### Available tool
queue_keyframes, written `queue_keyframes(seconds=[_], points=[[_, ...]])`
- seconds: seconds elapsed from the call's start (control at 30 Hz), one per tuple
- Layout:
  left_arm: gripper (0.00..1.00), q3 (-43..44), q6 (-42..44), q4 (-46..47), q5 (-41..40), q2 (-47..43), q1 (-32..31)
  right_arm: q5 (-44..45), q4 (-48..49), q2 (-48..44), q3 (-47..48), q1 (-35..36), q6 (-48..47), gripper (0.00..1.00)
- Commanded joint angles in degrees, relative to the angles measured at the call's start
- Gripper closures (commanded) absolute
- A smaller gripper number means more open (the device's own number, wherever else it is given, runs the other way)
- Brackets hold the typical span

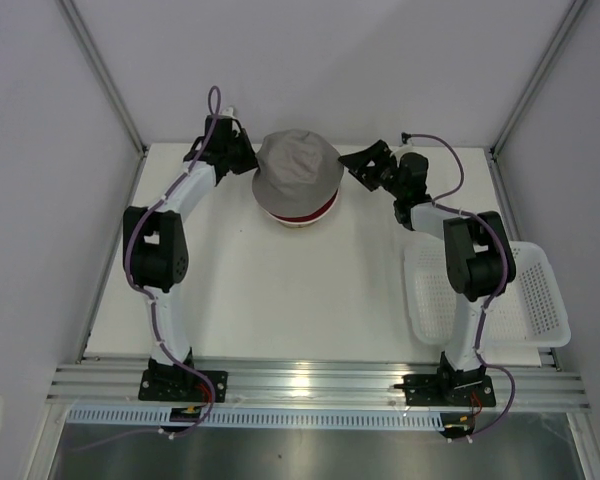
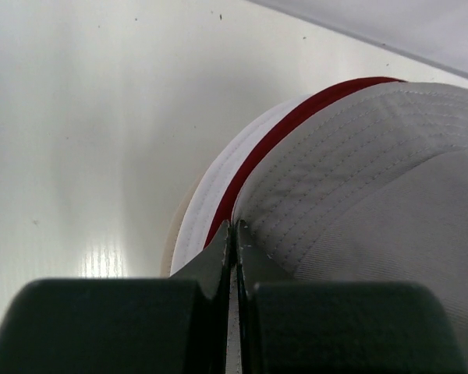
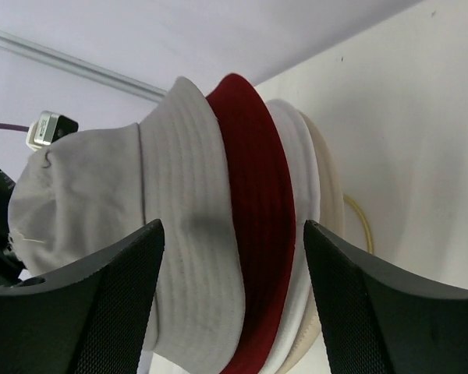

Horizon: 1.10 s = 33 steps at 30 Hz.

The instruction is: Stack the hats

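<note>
The four hats sit in one stack at the back middle of the table. The grey hat [image 1: 298, 168] is on top, with the dark red hat's brim [image 1: 305, 214], the cream-white hat's brim [image 1: 325, 212] and the beige hat's brim showing under it. My left gripper [image 1: 248, 160] is shut on the grey hat's left brim [image 2: 374, 171], with a thin strip of fabric between the jaws. The red brim [image 2: 296, 125] and the white brim [image 2: 210, 202] lie below it. My right gripper [image 1: 355, 165] is open and empty, just right of the stack. Its fingers [image 3: 117, 296] frame the grey hat [image 3: 171, 202], the red hat [image 3: 253, 195] and the white hat [image 3: 296, 164].
A white mesh basket [image 1: 535, 290] lies at the table's right edge beside the right arm. A thin gold wire [image 3: 366, 222] curves out from under the stack. Grey walls with metal rails close in the table at the back and sides.
</note>
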Motion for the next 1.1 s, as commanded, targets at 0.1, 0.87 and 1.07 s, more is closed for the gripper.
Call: queue_keyframes(seconds=[0.1,0.87,1.07], points=[[0.99,2.8,2.4,-2.8,-3.2,1.0,-0.9,-1.3,7.0,1.1,1.6,0.8,3.3,0.29],[0.99,-1.1,1.9,-0.8,-3.5,-2.5,-1.3,0.4,4.3,3.3,0.9,2.2,5.3,1.00],[0.99,-3.8,2.4,-0.4,-4.5,-4.1,-1.3,5.5,-10.0,3.9,2.1,2.7,-1.6,1.00]])
